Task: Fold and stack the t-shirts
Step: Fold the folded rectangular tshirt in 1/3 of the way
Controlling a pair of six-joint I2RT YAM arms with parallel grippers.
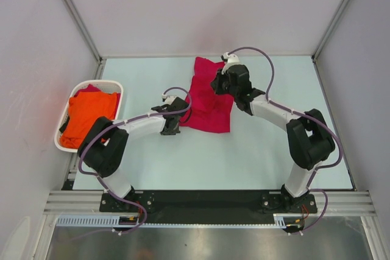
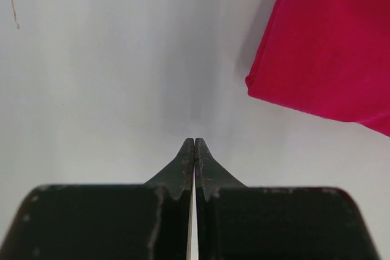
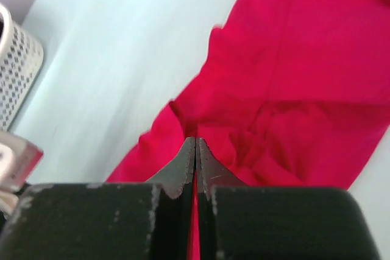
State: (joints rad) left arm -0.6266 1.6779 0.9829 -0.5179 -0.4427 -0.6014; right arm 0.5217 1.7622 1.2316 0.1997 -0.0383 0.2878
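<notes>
Elbows bent: the left arm (image 1: 131, 129) and right arm (image 1: 274, 111) both reached inward over the table. The left pincer (image 2: 194, 141) was fully closed, fingertips touching; the right pincer (image 3: 195, 140) likewise.

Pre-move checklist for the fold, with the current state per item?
1. Left claw shut and empty: ok. Its tips are over bare table beside the red shirt corner.
2. Right claw shut: ok. Its tips are well above the red shirt. It pinches no cloth.
3. Red shirt flat for folding: not ok. It is rumpled near the right claw and lies slightly askew.
4. Orange shirt out on the table: not ok. It is heaped in the white basket.
5. Arms apart from each other: ok in the top view.
</notes>
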